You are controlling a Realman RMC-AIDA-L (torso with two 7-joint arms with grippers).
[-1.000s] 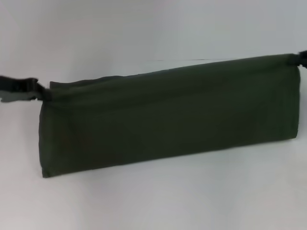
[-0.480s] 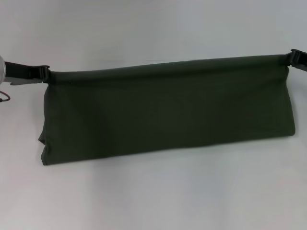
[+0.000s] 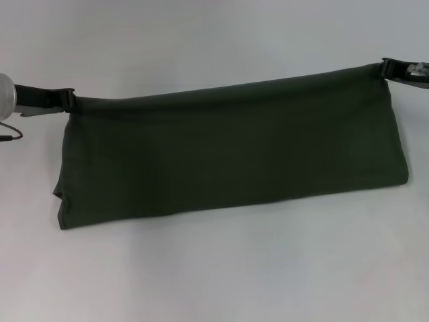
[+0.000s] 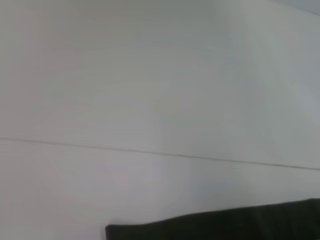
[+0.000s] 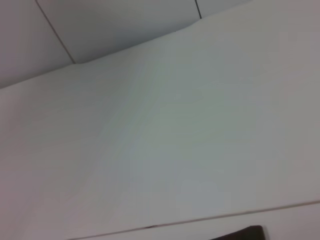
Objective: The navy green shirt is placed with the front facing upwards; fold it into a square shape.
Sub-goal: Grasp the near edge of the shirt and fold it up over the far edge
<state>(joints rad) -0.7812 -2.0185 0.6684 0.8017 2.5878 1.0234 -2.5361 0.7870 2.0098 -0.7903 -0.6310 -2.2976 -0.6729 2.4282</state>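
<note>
While both grippers sit at opposite ends of the cloth, the navy green shirt (image 3: 228, 151) hangs between them as a long dark band, stretched across the middle of the head view above the white table (image 3: 221, 268). Left gripper (image 3: 67, 99) is at the shirt's upper corner on the left side, fingers pinched together on the fabric edge; its silver wrist body and a thin cable show at the frame edge. Right gripper (image 3: 389, 67) is at the upper corner on the right, set higher in the frame, also clamped on the cloth edge, so the top fold line slopes up toward the right. Shirt's lower edge looks to rest on or close to the table; contact can't be confirmed. Small extra flap of fabric pokes out at the lower corner on the left side. No lettering or collar visible on the exposed face, just plain olive cloth. Left wrist view: mostly bare table (image 4: 150, 90) with a thin seam line across it and a dark strip of shirt (image 4: 225, 225) at the frame edge. Right wrist view: table (image 5: 190, 140), wall panels behind with dark joints, and a small dark bit of shirt (image 5: 245, 233) at the edge. Nothing else on the surface, nothing blocking either arm.
</note>
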